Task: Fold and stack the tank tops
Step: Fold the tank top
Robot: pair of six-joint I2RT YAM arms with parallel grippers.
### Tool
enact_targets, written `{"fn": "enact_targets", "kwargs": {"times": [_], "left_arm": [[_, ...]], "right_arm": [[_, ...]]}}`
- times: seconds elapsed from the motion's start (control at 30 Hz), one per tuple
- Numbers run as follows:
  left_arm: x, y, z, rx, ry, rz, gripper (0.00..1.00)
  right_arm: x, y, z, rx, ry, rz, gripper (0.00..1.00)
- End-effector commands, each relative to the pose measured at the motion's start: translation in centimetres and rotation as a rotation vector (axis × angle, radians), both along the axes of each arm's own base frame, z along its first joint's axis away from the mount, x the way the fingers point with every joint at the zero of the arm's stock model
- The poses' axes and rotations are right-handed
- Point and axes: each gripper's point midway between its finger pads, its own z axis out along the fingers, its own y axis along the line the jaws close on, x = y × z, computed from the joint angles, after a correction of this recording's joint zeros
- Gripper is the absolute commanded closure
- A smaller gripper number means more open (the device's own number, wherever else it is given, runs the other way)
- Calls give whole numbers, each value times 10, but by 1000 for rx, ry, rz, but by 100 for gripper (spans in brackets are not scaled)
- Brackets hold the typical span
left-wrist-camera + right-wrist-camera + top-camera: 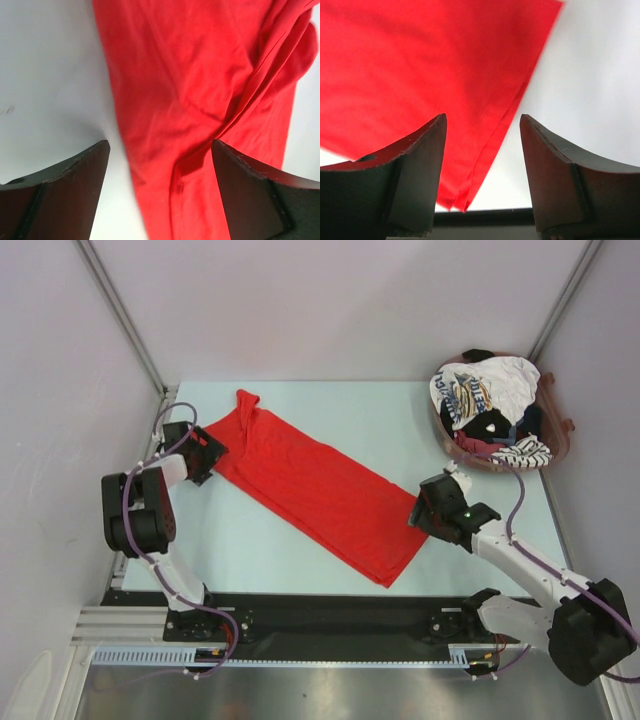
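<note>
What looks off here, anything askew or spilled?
The red tank top lies diagonally across the table, not square to it, and its strap end near the left gripper is bunched and twisted. The other tank tops spill over the basket rim at far right. No damage visible.

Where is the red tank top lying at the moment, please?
In the top view, the red tank top lies flat and diagonal across the table's middle, left of the basket of other tops.
</note>
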Motion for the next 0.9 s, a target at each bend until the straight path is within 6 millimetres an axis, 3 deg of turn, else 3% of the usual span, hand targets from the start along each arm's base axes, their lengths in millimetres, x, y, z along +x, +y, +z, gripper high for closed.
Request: {"fn": "enact_targets", "kwargs": {"times": [0.0,0.07,0.17,0.3,0.53,0.6,0.7,0.73,0.8,0.83,0.87], "left_arm": [[29,9,11,-17,-54,26,12],[33,9,0,-34,-23,29,15],[44,11,-3,-37,-22,33,20],[64,12,2,-48,-46,27,32],[83,15,-11,-64,-30,29,49],[91,14,-7,-76,-47,22,62],[102,14,-7,-86,-61,19,88],[104,14,-13,-90,-53,22,98],[115,16,-8,-90,-69,24,100],[118,15,-17,-98,-56,22,100],[123,15,-18,-105,-56,20,100]], "right_arm": [[16,-6,-4,75,-24,-96,36],[24,-17,-11,67,-7,-159,37],[36,-36,-20,63,12,-252,42],[59,-42,-25,98,-26,-297,45],[71,-42,-47,80,15,-330,46],[74,-41,-54,77,26,-333,48],[76,-44,-62,62,41,-347,60],[75,-44,-63,57,44,-348,72],[71,-46,-62,54,38,-348,85],[67,-46,-62,48,38,-347,100],[60,-43,-62,40,49,-329,100]]}}
